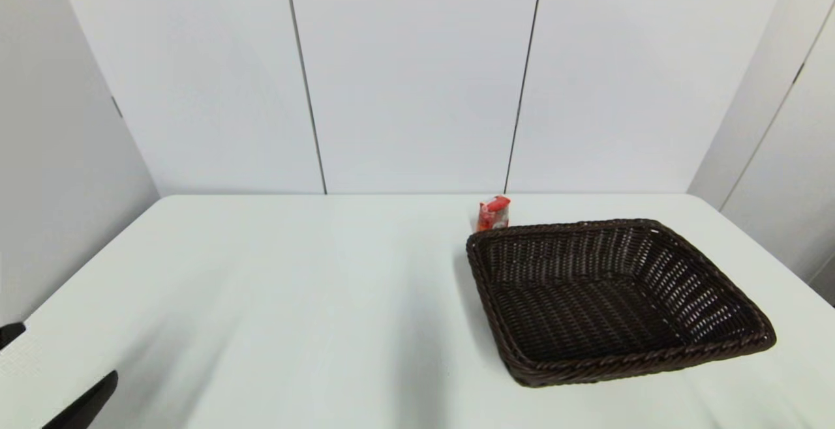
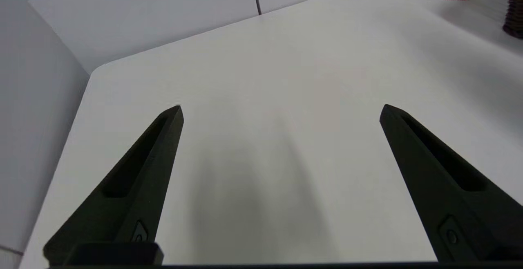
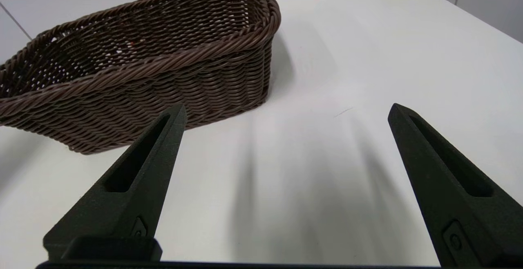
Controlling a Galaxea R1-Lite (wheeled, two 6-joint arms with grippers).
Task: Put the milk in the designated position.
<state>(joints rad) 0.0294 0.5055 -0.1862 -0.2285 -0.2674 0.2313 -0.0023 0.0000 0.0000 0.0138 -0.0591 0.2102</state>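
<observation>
A bare white counter (image 1: pixel 293 285) meets pale wall panels. The small red milk carton (image 1: pixel 493 213) stands upright near the far edge, just behind the dark brown woven wicker basket (image 1: pixel 652 351). The left hand (image 2: pixel 281 111) and right hand (image 3: pixel 286 111) hover open near the front edge, gripping nothing.

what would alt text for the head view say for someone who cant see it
A small red milk carton stands upright on a white table, just behind the far left corner of a dark brown wicker basket that looks empty. Only a black piece of the left arm shows at the lower left edge.
</observation>
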